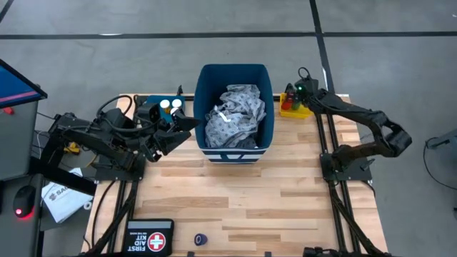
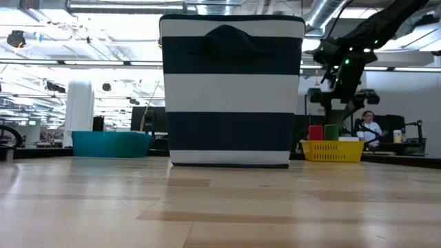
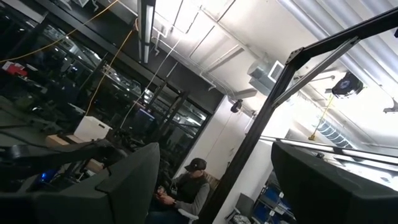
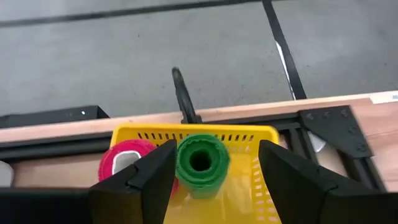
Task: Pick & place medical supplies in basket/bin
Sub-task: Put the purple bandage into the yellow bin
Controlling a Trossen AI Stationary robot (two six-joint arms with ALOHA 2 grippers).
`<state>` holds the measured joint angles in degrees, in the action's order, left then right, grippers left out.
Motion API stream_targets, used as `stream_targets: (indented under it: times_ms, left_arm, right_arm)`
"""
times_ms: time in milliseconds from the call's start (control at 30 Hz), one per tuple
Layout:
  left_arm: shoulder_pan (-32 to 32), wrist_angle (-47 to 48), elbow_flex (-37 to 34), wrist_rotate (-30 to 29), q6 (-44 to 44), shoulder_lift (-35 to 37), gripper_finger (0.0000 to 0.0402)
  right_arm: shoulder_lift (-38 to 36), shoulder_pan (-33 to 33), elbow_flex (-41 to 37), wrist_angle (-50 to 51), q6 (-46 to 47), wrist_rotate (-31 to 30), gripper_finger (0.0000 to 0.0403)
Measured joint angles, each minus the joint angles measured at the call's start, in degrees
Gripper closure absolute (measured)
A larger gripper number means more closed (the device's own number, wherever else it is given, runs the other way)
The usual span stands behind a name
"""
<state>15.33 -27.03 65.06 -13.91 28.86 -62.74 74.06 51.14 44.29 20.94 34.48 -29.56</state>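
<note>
From above we see the dark blue roll [image 1: 201,240] near the table's front edge; the level view misses it. Farther back, the gown [image 1: 235,116] fills the blue bin [image 1: 235,152]. Our right gripper [image 4: 214,168] reaches down over the yellow tray [image 4: 249,135], fingers spread wide around the upright green cylinder [image 4: 200,162]. Left gripper [image 1: 187,125] sits open and empty beside the bin.
</note>
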Motion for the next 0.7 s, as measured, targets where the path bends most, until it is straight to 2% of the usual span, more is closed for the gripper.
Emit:
stream_targets:
  times_ms: [167,400,533,633,700]
  left_arm:
    - [0.0,0.0,0.0,0.3,-0.2,0.0,0.0100]
    - [0.0,1.7,0.0,0.7,-1.9,0.0,0.0100]
    - [0.0,6.5,0.0,1.8,-2.2,0.2,0.0100]
    - [0.1,11.6,0.0,1.9,-5.8,0.5,0.0100]
    - [0.3,14.1,0.0,1.9,-7.0,1.0,0.0100]
  right_arm:
    - [-5.8,-1.4,0.0,2.8,1.5,1.3,0.0179]
    - [-16.4,-8.2,0.0,6.5,9.9,11.7,0.0179]
    - [-22.7,-16.0,0.0,6.9,10.5,18.0,0.0179]
    - [-27.3,-24.1,0.0,3.0,5.2,23.9,0.0179]
    - [-29.8,-30.1,0.0,0.1,5.9,25.3,0.0179]
